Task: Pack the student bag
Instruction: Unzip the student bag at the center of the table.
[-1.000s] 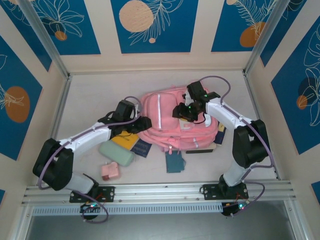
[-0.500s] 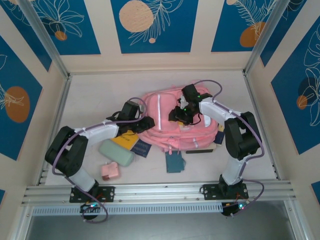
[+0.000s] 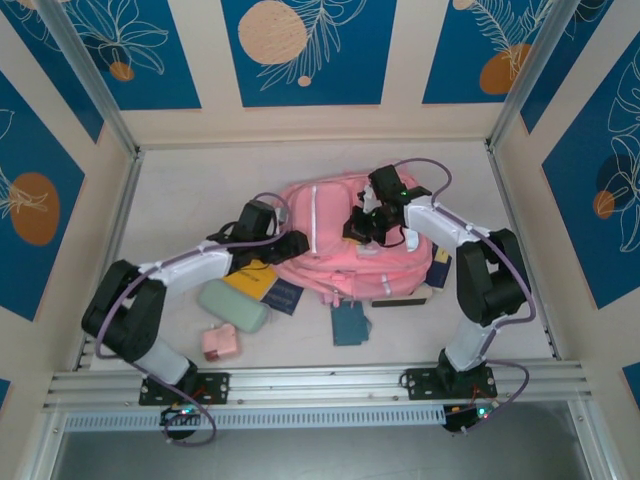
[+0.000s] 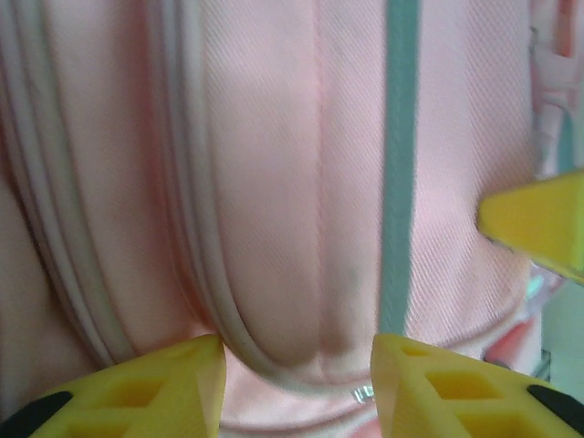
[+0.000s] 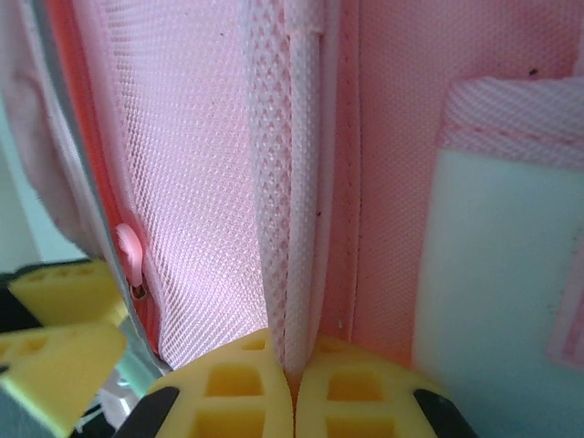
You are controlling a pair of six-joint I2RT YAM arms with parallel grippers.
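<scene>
The student bag (image 3: 335,262), a large pink backpack, lies flat in the middle of the table. My left gripper (image 3: 290,245) is at its left edge. In the left wrist view this gripper (image 4: 297,388) is open, and a rounded piped bulge of the bag (image 4: 274,182) lies between its yellow fingers (image 4: 155,388). My right gripper (image 3: 362,227) is over the bag's upper right part. In the right wrist view it (image 5: 292,365) is shut on a raised fold of pink mesh (image 5: 287,182) of the bag. A pink zipper pull (image 5: 130,255) hangs to the fold's left.
Left of the bag lie a green case (image 3: 232,305), a small pink pouch (image 3: 220,343) and a yellow and dark blue book (image 3: 255,278). A dark blue booklet (image 3: 350,323) lies in front of the bag. More flat items (image 3: 438,268) stick out at its right. Walls enclose the table.
My right gripper has closed on the bag's mesh fold. The left gripper's fingers have spread wider at the bag's left edge, and both arms have shifted a little.
</scene>
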